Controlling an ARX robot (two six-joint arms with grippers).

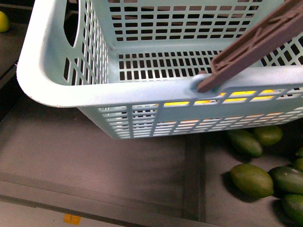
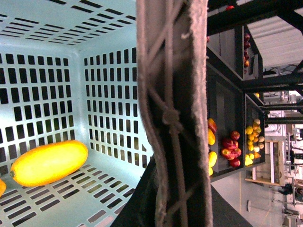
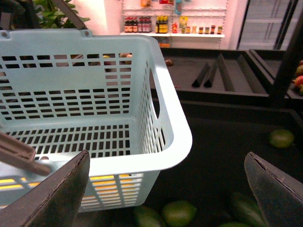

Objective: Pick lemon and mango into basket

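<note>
One turquoise basket (image 1: 61, 92); one brown swing handle (image 1: 255, 42) shows across it in the front view. One whole orange-yellow mango (image 2: 49, 162) lies on its floor, with the edge of a second yellow-orange fruit (image 2: 2, 187) beside it. Front view: about six dark green oval fruits (image 1: 252, 179) near right, one yellow-green fruit (image 1: 3, 21) far left.

I see a light turquoise slotted plastic basket (image 1: 61, 92), its moulded rim smooth with a soft sheen. Its brown ribbed plastic swing handle (image 1: 255, 42) looks matt, with rough, frayed edges up close in my left wrist view. The elongated orange-yellow mango (image 2: 49, 162) inside has smooth, slightly glossy skin. The dark green oval fruits (image 1: 251, 179) look smooth and dull on a matt dark grey shelf (image 1: 118, 161).
</note>
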